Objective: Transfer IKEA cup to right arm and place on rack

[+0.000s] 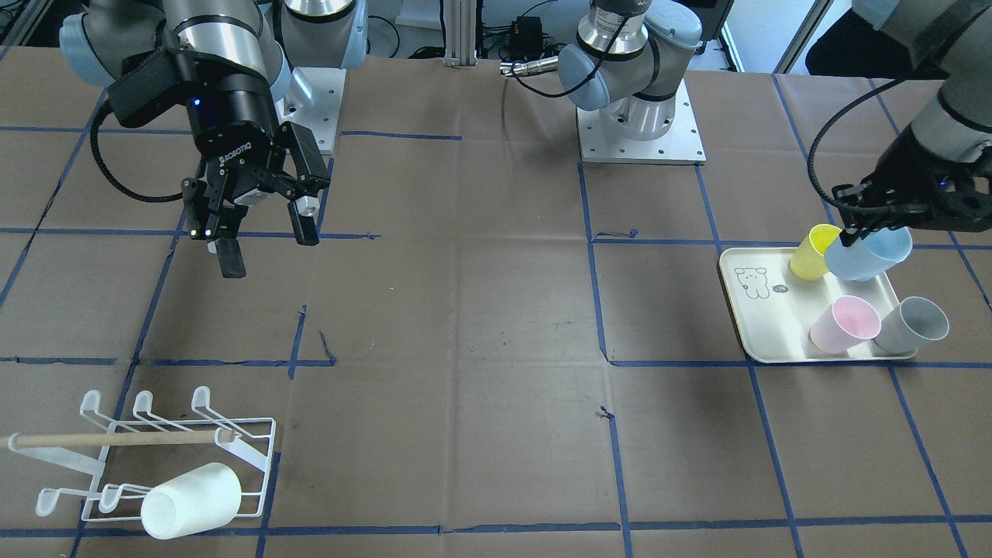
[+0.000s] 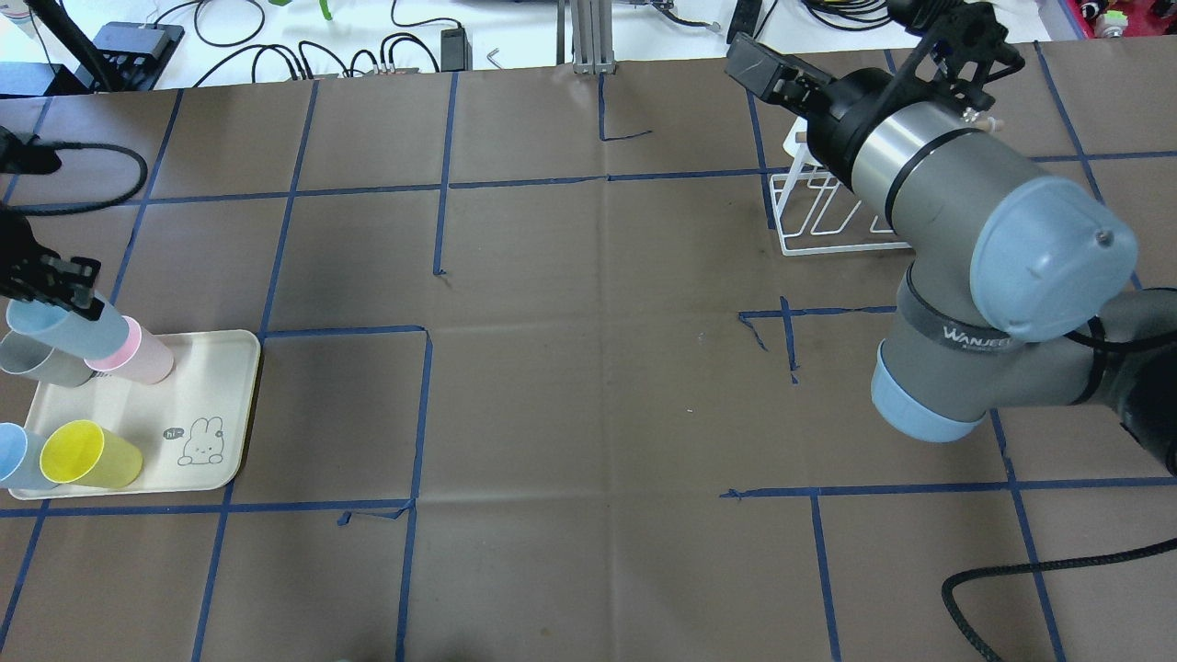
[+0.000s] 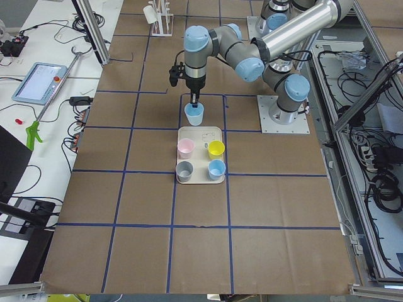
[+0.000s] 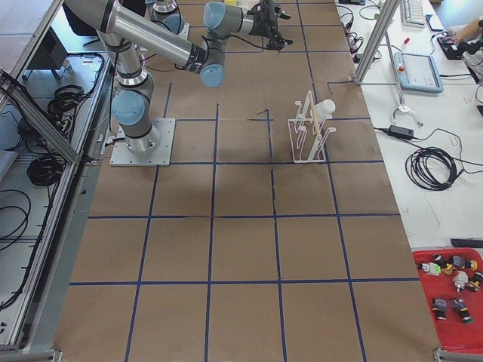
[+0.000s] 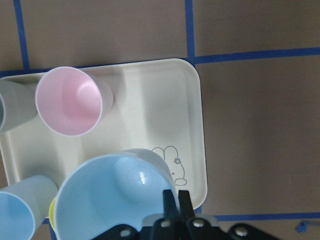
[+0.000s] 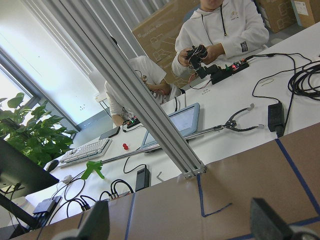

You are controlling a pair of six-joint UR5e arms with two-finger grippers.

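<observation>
My left gripper (image 1: 852, 232) is shut on the rim of a light blue cup (image 1: 868, 252) and holds it tilted high above the cream tray (image 1: 756, 310). The left wrist view shows the pinch on the cup (image 5: 115, 200). The overhead view shows the same cup (image 2: 64, 326). My right gripper (image 1: 269, 248) is open and empty, hanging above the table far from the cup. The white wire rack (image 1: 178, 442) with a wooden dowel (image 1: 116, 439) stands at the table's far end on my right, with a white cup (image 1: 190, 500) lying on its prongs.
On the tray stand a yellow cup (image 1: 814, 252), a pink cup (image 1: 845, 324) and a grey cup (image 1: 914, 325). Another light blue cup (image 2: 14, 455) also stands there. Both arm bases (image 1: 639, 116) stand at the robot's edge. Operators sit beyond the table in the right wrist view.
</observation>
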